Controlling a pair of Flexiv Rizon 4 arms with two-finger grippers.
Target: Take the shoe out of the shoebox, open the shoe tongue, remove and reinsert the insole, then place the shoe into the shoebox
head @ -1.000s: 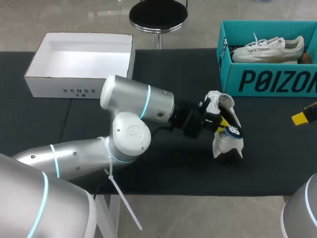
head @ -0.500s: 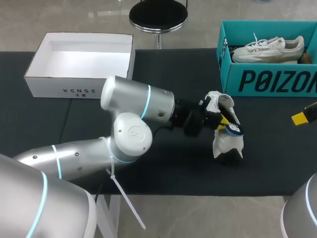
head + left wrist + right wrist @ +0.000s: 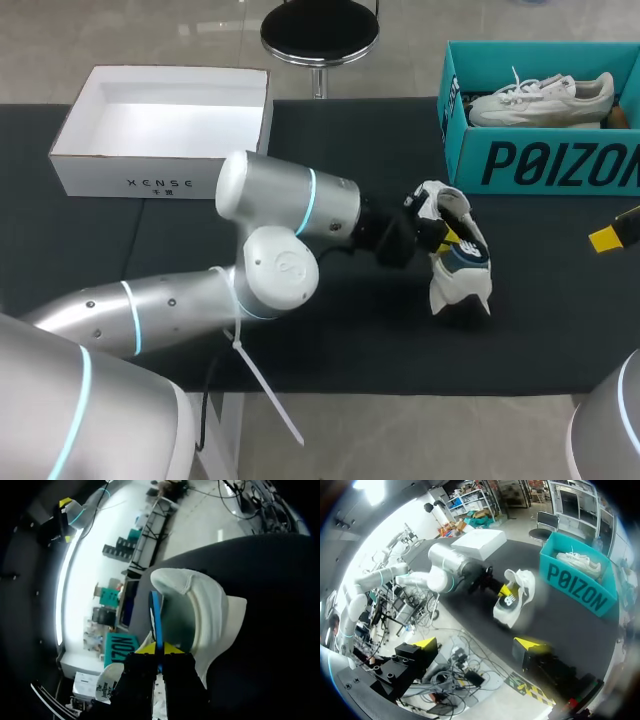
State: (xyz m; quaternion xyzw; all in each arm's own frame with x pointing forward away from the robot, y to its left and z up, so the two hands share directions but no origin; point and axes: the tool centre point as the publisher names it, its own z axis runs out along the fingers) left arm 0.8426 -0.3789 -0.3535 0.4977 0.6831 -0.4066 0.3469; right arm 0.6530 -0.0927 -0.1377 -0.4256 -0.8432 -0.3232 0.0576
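our left gripper (image 3: 156, 649), pinched on the insole (image 3: 154, 612), has pushed further into the shoe (image 3: 458, 285) standing mid-table; we judge reinsertion underway, shoe not yet boxed. right gripper (image 3: 477, 645) gapes wide, well apart.

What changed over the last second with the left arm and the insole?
The left arm swung its elbow rightward, toward the shoe; the left gripper, shut on the insole throughout, shifted it only slightly in the opening. Shoe, right gripper, white shoebox and teal box stayed put.
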